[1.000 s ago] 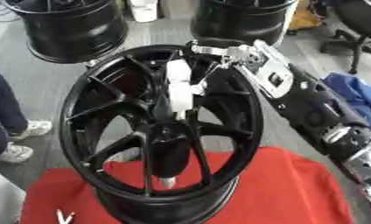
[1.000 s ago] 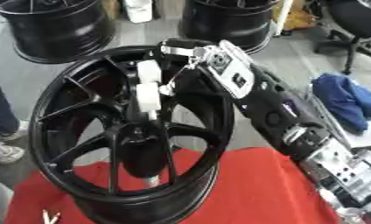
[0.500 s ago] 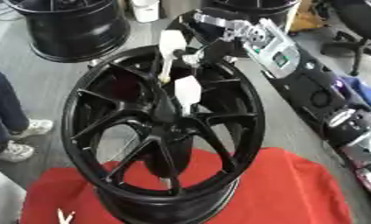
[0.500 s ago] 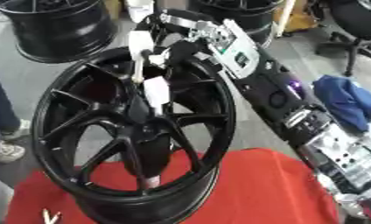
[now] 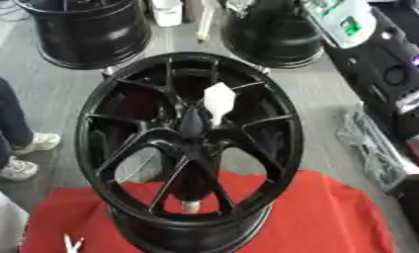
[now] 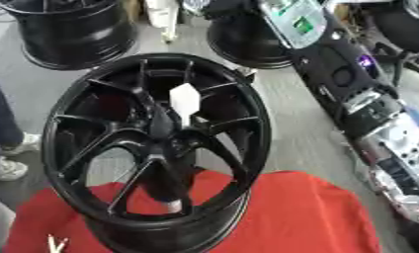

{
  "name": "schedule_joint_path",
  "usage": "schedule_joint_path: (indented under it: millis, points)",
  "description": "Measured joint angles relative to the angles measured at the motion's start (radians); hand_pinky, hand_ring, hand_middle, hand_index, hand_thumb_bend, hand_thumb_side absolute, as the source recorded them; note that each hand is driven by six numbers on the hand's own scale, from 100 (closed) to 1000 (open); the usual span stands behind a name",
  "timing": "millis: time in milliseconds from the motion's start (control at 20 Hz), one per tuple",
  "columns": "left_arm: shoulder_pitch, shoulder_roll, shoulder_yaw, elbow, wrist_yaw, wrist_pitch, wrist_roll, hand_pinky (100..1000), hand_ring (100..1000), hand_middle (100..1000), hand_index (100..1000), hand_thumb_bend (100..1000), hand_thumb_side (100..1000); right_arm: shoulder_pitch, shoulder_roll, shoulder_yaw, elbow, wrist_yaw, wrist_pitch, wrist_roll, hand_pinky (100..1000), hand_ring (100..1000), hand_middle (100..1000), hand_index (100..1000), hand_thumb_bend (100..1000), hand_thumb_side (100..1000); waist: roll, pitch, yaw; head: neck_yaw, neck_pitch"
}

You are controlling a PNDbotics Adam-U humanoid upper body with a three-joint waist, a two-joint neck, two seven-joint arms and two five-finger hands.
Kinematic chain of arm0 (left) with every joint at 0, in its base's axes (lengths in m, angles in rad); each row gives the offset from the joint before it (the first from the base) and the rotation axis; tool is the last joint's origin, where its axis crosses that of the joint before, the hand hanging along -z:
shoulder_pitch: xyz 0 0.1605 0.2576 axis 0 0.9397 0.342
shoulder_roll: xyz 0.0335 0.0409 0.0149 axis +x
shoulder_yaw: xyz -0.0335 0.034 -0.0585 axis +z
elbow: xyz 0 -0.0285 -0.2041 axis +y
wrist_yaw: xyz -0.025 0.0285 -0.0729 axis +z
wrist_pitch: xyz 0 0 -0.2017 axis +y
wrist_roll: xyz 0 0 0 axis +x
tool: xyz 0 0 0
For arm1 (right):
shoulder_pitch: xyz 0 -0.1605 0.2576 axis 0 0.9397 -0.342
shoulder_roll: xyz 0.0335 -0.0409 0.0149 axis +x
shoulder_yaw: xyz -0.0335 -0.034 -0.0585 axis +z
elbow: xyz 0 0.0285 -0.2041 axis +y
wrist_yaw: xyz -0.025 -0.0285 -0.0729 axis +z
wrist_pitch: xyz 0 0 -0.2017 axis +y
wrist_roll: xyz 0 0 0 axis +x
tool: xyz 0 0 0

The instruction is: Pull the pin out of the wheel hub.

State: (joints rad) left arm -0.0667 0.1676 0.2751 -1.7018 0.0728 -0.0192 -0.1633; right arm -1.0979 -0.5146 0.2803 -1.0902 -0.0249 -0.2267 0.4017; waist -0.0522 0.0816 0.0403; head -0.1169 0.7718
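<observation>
Wheel hub [image 5: 191, 148] lies face up on the red cloth [image 5: 334, 212] covering the table, near its front edge. A white piece [image 5: 219, 99] sits at the hub centre, touching the spokes; the pin itself isn't clearly identifiable, may be that piece or already out. Right arm [image 6: 334, 74] runs along the right side toward the far edge; its hand is only partly in view at the top, so finger state can't be told. Left hand not visible. Judgement: hub heavy, rigid, glossy; any pin is light and stiff, best pinched at the exposed end. More black rims [image 5: 92, 29] on the grey floor behind.
</observation>
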Motion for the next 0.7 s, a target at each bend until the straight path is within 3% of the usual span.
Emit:
schedule_joint_path:
  millis: [200, 400, 550, 700]
  points:
    - [0.001, 0.001, 0.006, -0.002, -0.003, 0.003, 0.005, 640, 628, 644, 742, 516, 734, 0.133, -0.139, -0.050, -0.120, -0.083, 0.005, -0.055, 710, 697, 663, 527, 100, 421, -0.010, 0.000, -0.010, 0.012, 0.000]
    - [0.001, 0.005, 0.014, -0.006, -0.003, 0.005, 0.013, 640, 627, 644, 742, 516, 734, 0.389, -0.264, -0.160, -0.248, -0.131, 0.001, -0.171, 705, 701, 670, 534, 100, 449, -0.011, 0.006, -0.026, 0.021, 0.000]
    - [0.001, 0.008, 0.019, -0.007, -0.003, 0.005, 0.018, 640, 627, 644, 742, 515, 735, 0.585, -0.287, -0.264, -0.302, -0.134, -0.010, -0.289, 699, 701, 674, 534, 100, 470, -0.011, 0.012, -0.033, 0.029, 0.000]
    - [0.001, 0.008, 0.025, -0.007, -0.003, 0.005, 0.023, 640, 627, 643, 742, 515, 736, 0.773, -0.257, -0.375, -0.311, -0.102, -0.025, -0.428, 689, 704, 699, 548, 100, 470, -0.009, 0.018, -0.042, 0.034, 0.000]
